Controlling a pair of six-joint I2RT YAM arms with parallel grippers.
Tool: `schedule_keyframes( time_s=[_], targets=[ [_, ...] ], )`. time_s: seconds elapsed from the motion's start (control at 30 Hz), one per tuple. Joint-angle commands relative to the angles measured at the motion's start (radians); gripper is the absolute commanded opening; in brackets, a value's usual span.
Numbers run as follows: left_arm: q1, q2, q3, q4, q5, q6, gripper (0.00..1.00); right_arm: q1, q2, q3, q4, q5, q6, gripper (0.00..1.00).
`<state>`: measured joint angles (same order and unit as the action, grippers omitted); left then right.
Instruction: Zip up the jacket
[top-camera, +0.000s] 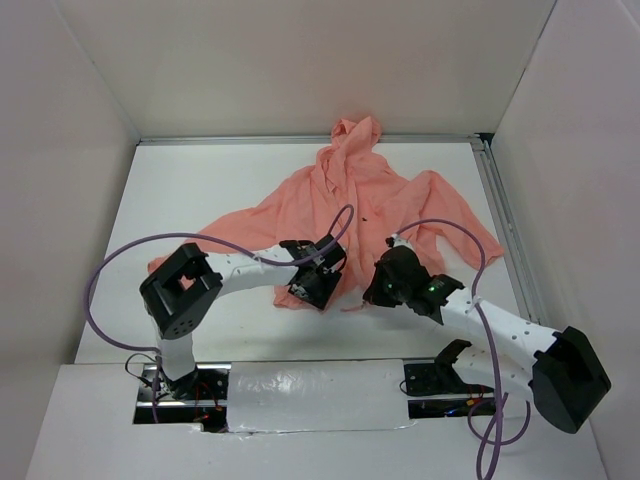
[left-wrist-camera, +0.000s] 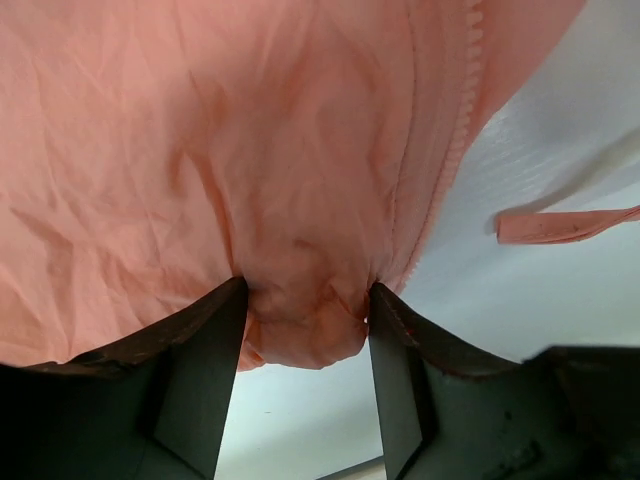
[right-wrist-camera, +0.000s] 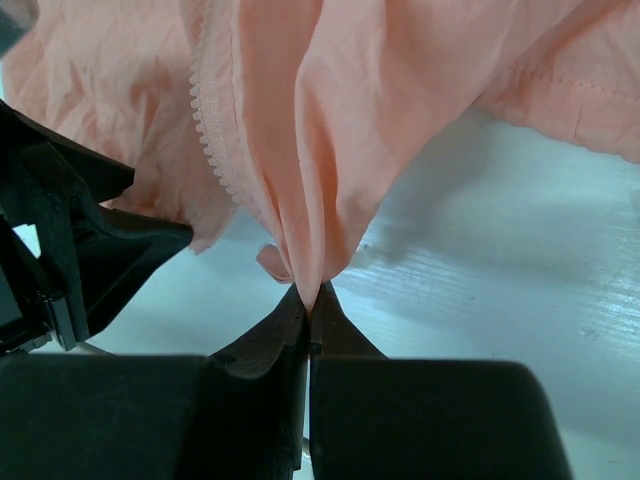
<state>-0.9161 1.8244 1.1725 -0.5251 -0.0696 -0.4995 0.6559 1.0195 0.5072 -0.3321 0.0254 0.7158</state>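
Observation:
The salmon-pink jacket (top-camera: 350, 200) lies spread on the white table, hood at the far edge and its hem towards me. My left gripper (top-camera: 322, 285) is at the hem left of the front opening. In the left wrist view it (left-wrist-camera: 305, 300) is open, with a bunch of the jacket's hem (left-wrist-camera: 300, 330) between the fingers and a row of zipper teeth (left-wrist-camera: 455, 150) just right of them. My right gripper (top-camera: 372, 290) is at the hem on the other side. In the right wrist view it (right-wrist-camera: 312, 292) is shut on a pinched fold of jacket fabric (right-wrist-camera: 320, 180), with zipper teeth (right-wrist-camera: 205, 110) to its left.
White walls enclose the table on three sides. A metal rail (top-camera: 505, 220) runs along the right edge. An end of the jacket fabric held by the right gripper shows right of the left gripper. The left gripper's black body (right-wrist-camera: 80, 250) is close beside the right one.

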Motion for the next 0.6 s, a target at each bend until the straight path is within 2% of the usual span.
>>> schedule_keyframes(
  time_s=[0.0,0.2,0.3,0.33,0.37,0.4,0.47,0.5,0.57],
  targets=[
    [-0.02,0.056,0.012,-0.047,-0.022,-0.076,0.63,-0.009,0.007,-0.016,0.045,-0.01,-0.012,0.0],
    [-0.038,0.068,0.018,-0.033,0.01,-0.086,0.65,-0.012,0.005,-0.024,0.045,0.002,-0.004,0.0],
    [-0.056,0.076,0.03,-0.027,0.008,-0.094,0.59,-0.013,0.008,-0.029,0.042,0.014,0.007,0.0],
    [-0.061,0.088,0.033,-0.03,0.007,-0.096,0.49,-0.013,0.007,-0.032,0.039,0.028,0.019,0.0],
    [-0.067,0.102,0.044,-0.038,0.005,-0.106,0.44,-0.016,0.007,-0.033,0.038,0.033,0.023,0.0],
    [-0.069,0.124,0.047,-0.045,0.011,-0.106,0.3,-0.019,0.005,-0.035,0.031,0.037,0.028,0.0],
    [-0.076,0.139,0.047,-0.046,0.021,-0.12,0.15,-0.019,0.004,-0.038,0.03,0.045,0.037,0.0],
    [-0.075,0.141,0.042,-0.044,0.025,-0.123,0.01,-0.022,0.001,-0.041,0.036,0.047,0.04,0.0],
    [-0.075,0.127,0.039,-0.032,0.04,-0.132,0.0,-0.025,-0.001,-0.052,0.039,0.041,0.037,0.0]
  ],
)
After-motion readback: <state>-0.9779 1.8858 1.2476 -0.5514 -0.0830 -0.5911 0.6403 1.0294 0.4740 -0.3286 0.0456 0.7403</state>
